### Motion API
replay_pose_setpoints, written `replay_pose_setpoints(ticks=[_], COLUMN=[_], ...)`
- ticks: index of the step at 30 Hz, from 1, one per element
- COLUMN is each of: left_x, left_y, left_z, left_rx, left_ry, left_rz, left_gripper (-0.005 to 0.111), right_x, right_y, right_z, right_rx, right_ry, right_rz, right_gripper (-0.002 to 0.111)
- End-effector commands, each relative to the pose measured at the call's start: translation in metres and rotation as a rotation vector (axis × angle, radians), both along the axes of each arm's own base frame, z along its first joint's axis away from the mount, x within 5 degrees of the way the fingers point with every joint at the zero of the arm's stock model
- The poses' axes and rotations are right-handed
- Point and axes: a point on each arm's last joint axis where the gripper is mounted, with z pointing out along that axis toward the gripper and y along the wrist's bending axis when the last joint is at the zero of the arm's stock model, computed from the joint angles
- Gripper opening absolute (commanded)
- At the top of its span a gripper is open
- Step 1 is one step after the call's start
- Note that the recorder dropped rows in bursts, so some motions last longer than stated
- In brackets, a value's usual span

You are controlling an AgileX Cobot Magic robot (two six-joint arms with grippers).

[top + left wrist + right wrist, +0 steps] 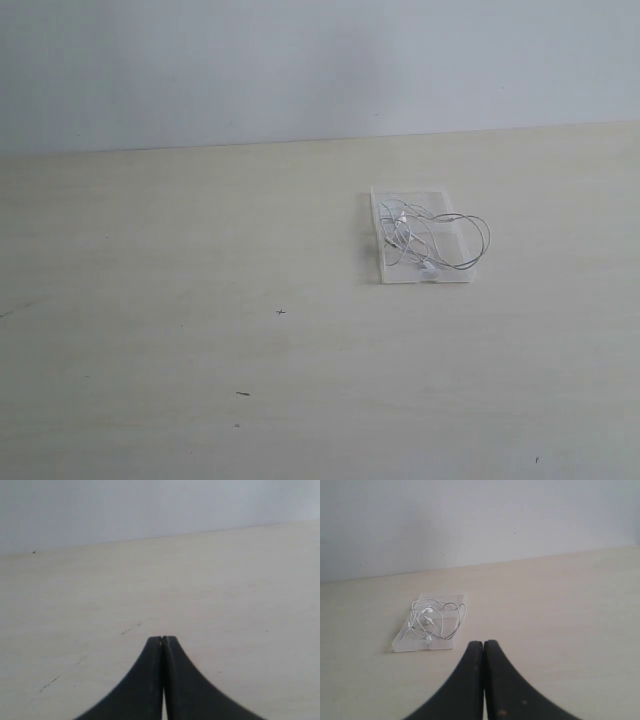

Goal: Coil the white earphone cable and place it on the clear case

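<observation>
The white earphone cable (436, 238) lies in loose loops on the clear case (385, 268), right of the table's middle; one loop hangs past the case's right edge. Both show in the right wrist view too: cable (436, 619), case (405, 644). My right gripper (483, 642) is shut with nothing in it, well short of the case. My left gripper (162, 638) is shut and holds nothing, over bare tabletop. Neither arm appears in the exterior view.
The pale wooden table (200, 330) carries small dark specks (243, 394). A plain white wall (300, 60) rises behind its far edge.
</observation>
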Motion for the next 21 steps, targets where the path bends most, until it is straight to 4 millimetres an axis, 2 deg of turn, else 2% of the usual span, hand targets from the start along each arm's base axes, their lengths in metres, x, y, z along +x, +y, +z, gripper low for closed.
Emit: replay_pose_setpoints(ticks=[1,12,18,21], left_x=[-0.0003,-0.0001,-0.0001,-0.0002], left_y=[-0.0003,-0.0019,-0.0019,-0.0008], left_z=[-0.0011,-0.0006,-0.0006,-0.0008], left_rx=[-0.009,-0.072,-0.238,-0.202], left_ry=[0.003,-0.007,-0.018,-0.015], left_rz=[0.0,-0.001,0.044,0.047], left_gripper=[0.0,0.0,0.0,0.0], right_x=[-0.0001,-0.0001,-0.0001,-0.0001], right_y=[-0.0005,-0.0005,-0.0005,-0.0005], right_z=[-0.0006,-0.0006,-0.0006,-0.0006], right_rx=[-0.011,-0.011,-0.011,-0.011], right_ry=[-0.01,-0.01,-0.01,-0.01], right_rz=[-0.005,-0.005,-0.005,-0.005], right_gripper=[0.0,0.0,0.0,0.0])
